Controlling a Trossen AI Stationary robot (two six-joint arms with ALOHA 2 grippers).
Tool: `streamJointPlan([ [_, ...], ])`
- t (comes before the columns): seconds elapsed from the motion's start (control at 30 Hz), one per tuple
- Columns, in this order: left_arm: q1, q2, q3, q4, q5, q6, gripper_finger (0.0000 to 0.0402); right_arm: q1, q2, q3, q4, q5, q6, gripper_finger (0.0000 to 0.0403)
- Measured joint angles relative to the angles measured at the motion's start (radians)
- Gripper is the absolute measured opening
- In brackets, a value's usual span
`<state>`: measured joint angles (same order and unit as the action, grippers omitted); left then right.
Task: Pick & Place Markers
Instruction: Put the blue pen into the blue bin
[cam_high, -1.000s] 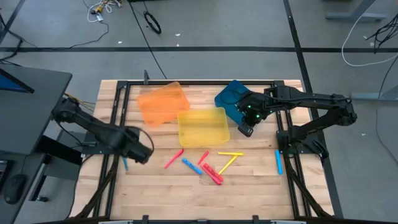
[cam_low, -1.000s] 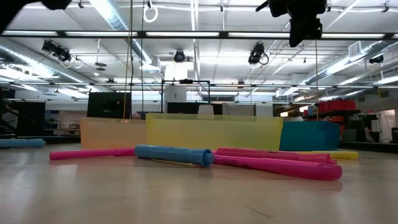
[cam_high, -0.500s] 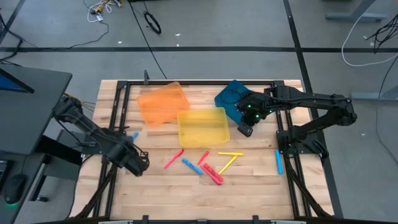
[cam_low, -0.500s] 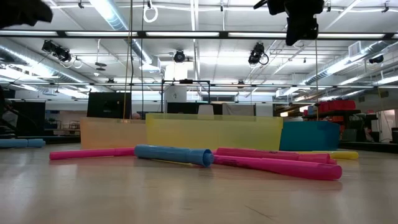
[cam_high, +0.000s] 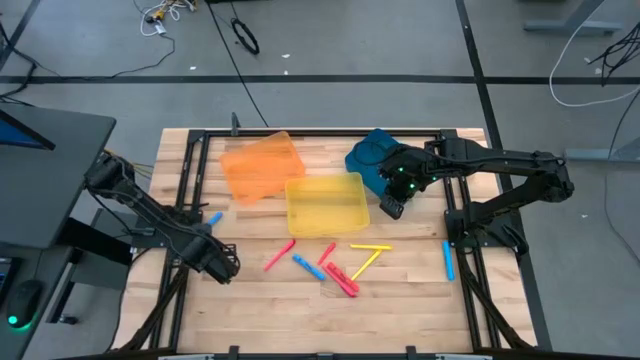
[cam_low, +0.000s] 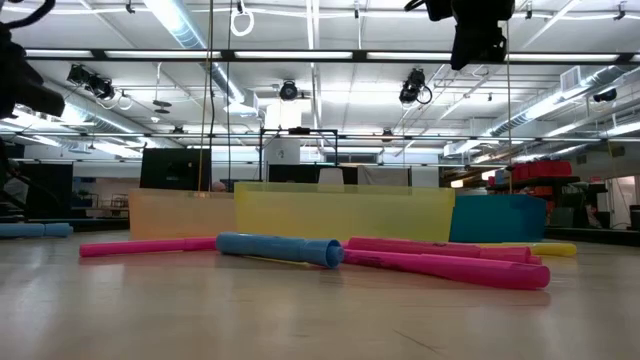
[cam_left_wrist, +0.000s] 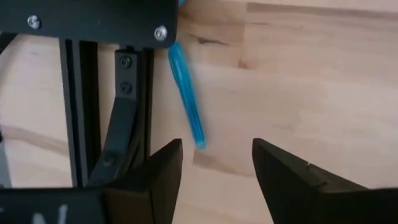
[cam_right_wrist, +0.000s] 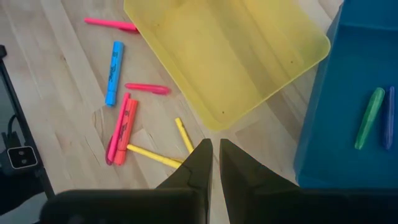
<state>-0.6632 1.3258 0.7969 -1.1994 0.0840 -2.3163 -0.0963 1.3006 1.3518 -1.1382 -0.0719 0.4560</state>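
Several markers (cam_high: 335, 262) in pink, blue and yellow lie scattered on the wooden table, near of the yellow tray (cam_high: 327, 203). One blue marker (cam_left_wrist: 186, 93) lies flat beside the black frame rail at the table's left. My left gripper (cam_left_wrist: 217, 158) points down, open and empty. It is low over the table, and that marker's near end lies just beyond its fingertips. My right gripper (cam_right_wrist: 212, 163) hangs shut and empty above the gap between the yellow tray and the blue tray (cam_high: 372, 158). A green marker (cam_right_wrist: 369, 117) and a purple one (cam_right_wrist: 389, 118) lie in the blue tray.
An orange tray (cam_high: 260, 165) stands at the far left, its corner against the yellow tray. A lone blue marker (cam_high: 447, 258) lies near the right frame rail. Black frame rails (cam_high: 190, 190) run along the table's edges. Bare wood shows toward the near edge.
My left gripper has sunk toward the table and gone toward the near edge, rolling about its own axis. The blue marker by the left rail, covered by the arm before, now shows in the high view. The other markers and the trays lie as before.
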Motion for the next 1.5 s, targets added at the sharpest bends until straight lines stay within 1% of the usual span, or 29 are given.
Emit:
streamJointPlan([
  [0.17, 0.017, 0.000, -0.042, 0.035, -0.014, -0.008, 0.0189, 0.000, 0.000, 0.000, 0.001, 0.000, 0.003, 0.0034],
  [0.23, 0.022, 0.000, -0.052, 0.059, -0.055, 0.000, 0.0189, 0.000, 0.000, 0.000, 0.001, 0.000, 0.003, 0.0034],
  [0.33, 0.020, 0.000, -0.052, 0.073, -0.152, 0.095, 0.0188, 0.000, 0.000, 0.000, 0.001, 0.000, 0.003, 0.0034],
  [0.43, 0.019, 0.000, -0.052, 0.096, -0.166, 0.228, 0.0188, 0.000, 0.000, 0.000, 0.001, 0.000, 0.003, 0.0034],
  [0.5, 0.018, 0.000, -0.052, 0.098, -0.167, 0.238, 0.0188, 0.000, 0.003, 0.000, 0.002, 0.000, 0.003, 0.0034],
  [0.6, 0.018, 0.000, -0.052, 0.099, -0.158, 0.166, 0.0188, 0.000, 0.003, 0.000, 0.003, 0.000, 0.003, 0.0034],
  [0.67, 0.018, 0.000, -0.052, 0.092, -0.129, 0.068, 0.0188, 0.000, 0.003, 0.000, 0.010, 0.000, 0.003, 0.0034],
  [0.77, 0.018, 0.005, -0.052, 0.090, -0.129, -0.062, 0.0188, 0.000, 0.003, 0.000, 0.013, 0.000, 0.003, 0.0034],
  [0.87, 0.025, 0.022, -0.052, 0.092, -0.136, -0.076, 0.0188, 0.000, 0.003, 0.000, 0.018, 0.000, 0.003, 0.0034],
  [1.0, 0.005, 0.053, -0.052, 0.109, -0.213, -0.003, 0.0188, 0.000, 0.003, 0.000, 0.026, 0.000, -0.001, 0.0034],
  [1.13, -0.010, 0.067, -0.051, 0.209, -0.252, 0.139, 0.0188, 0.000, 0.003, 0.000, 0.026, 0.000, -0.001, 0.0034],
  [1.27, -0.019, 0.068, -0.052, 0.299, -0.294, 0.213, 0.0188, 0.000, 0.003, 0.000, 0.033, 0.000, -0.005, 0.0034],
  [1.33, -0.020, 0.068, -0.052, 0.343, -0.291, 0.264, 0.0188, 0.000, 0.003, 0.000, 0.037, 0.000, -0.013, 0.0034],
  [1.4, -0.017, 0.068, -0.052, 0.347, -0.238, 0.297, 0.0188, 0.000, 0.003, 0.000, 0.040, 0.000, -0.019, 0.0034],
  [1.43, -0.013, 0.068, -0.052, 0.333, -0.205, 0.286, 0.0188, 0.000, 0.003, 0.000, 0.041, 0.000, -0.019, 0.0034],
  [1.5, -0.014, 0.068, -0.052, 0.289, -0.176, 0.194, 0.0188, 0.000, 0.003, 0.000, 0.040, 0.000, -0.020, 0.0034],
])
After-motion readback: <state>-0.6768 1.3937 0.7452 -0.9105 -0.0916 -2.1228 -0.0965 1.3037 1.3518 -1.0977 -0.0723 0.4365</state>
